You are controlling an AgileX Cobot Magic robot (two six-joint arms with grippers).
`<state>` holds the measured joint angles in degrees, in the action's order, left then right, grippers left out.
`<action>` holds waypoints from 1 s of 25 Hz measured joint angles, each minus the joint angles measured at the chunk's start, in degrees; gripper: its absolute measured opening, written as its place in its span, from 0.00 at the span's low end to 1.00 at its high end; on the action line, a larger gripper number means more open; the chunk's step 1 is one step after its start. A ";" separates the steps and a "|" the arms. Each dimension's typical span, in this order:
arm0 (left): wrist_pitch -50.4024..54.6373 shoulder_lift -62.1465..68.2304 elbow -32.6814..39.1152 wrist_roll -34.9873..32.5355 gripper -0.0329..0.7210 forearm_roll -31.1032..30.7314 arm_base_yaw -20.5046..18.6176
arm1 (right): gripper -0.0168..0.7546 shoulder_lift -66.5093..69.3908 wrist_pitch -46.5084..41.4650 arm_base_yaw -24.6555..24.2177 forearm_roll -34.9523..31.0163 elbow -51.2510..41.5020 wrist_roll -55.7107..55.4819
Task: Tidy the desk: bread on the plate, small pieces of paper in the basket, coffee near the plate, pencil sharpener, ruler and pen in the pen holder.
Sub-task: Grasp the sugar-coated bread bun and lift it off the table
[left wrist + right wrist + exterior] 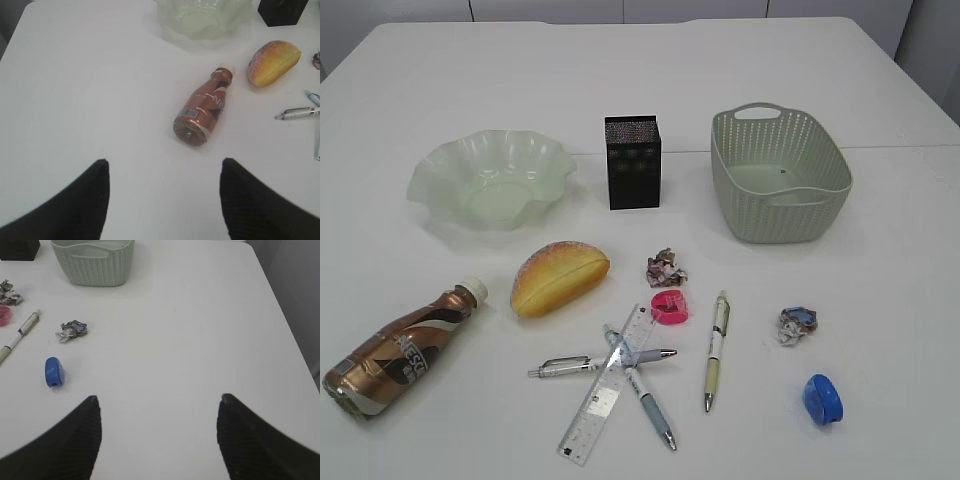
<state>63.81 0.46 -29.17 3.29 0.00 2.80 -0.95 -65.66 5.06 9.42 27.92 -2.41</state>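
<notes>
The bread [560, 277] lies on the desk [880, 260] in front of the empty green plate [490, 185]. On its side at the front left is the coffee [405, 348]. Paper wads [666, 267] [797, 323], a pink pencil sharpener [670, 307] and a blue one [822, 399] are scattered. The ruler [607, 385] crosses two pens [645, 390]; a third pen [717, 350] lies apart. The pen holder [633, 162] and basket [770, 210] stand at the back. My left gripper [165, 161] is open, short of the coffee [202, 110]. My right gripper [159, 397] is open over bare desk, right of the blue sharpener [53, 372].
Neither arm shows in the exterior view. The desk's right edge [290, 330] runs close beside my right gripper, and its left edge [12, 40] shows in the left wrist view. Bare tabletop lies under both grippers.
</notes>
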 joint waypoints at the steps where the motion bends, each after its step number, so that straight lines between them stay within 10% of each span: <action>1: 0.00 0.00 0.00 0.00 0.70 0.00 0.00 | 0.75 0.00 0.00 0.00 0.00 0.00 0.00; 14: 0.41 0.28 -0.25 -0.64 0.70 0.00 0.00 | 0.75 0.00 0.00 0.00 0.00 0.00 0.00; 25: 8.36 15.65 -18.19 -2.33 0.70 2.47 0.00 | 0.75 0.00 0.00 0.00 0.00 0.00 0.00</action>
<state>72.17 16.12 -47.35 0.95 2.47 2.80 -0.95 -65.66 5.06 9.42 27.92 -2.41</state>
